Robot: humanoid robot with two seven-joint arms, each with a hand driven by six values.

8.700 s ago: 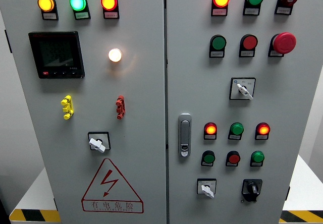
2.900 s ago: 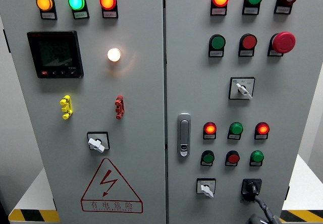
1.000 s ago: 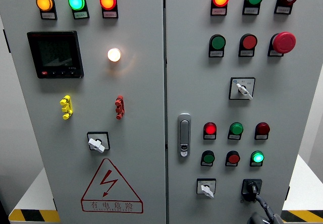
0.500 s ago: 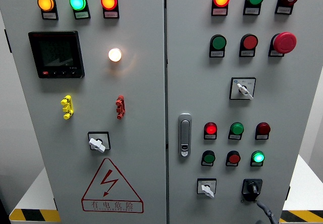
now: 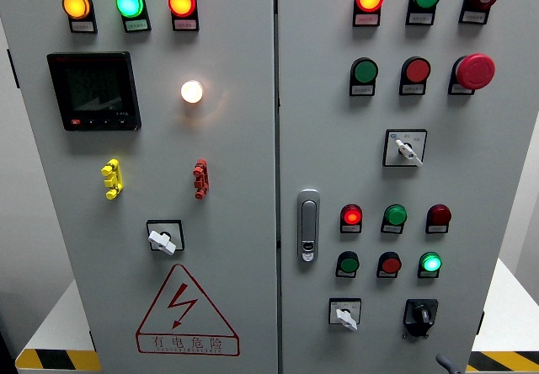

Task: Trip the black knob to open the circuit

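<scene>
The black knob (image 5: 420,316) was seen low on the right door of the grey cabinet (image 5: 488,163), its pointer roughly upright. Nothing touched it. Just below and to the right of the knob, at the bottom edge, only a dark fingertip of the right hand (image 5: 446,363) showed; whether its fingers were spread or curled could not be told. Left of the knob a white selector switch (image 5: 344,313) was mounted. Above the knob a small green lamp (image 5: 431,263) was lit, and above that a dark red lamp (image 5: 438,216) was unlit. Up and left of the knob stood the chrome door handle (image 5: 308,225).
</scene>
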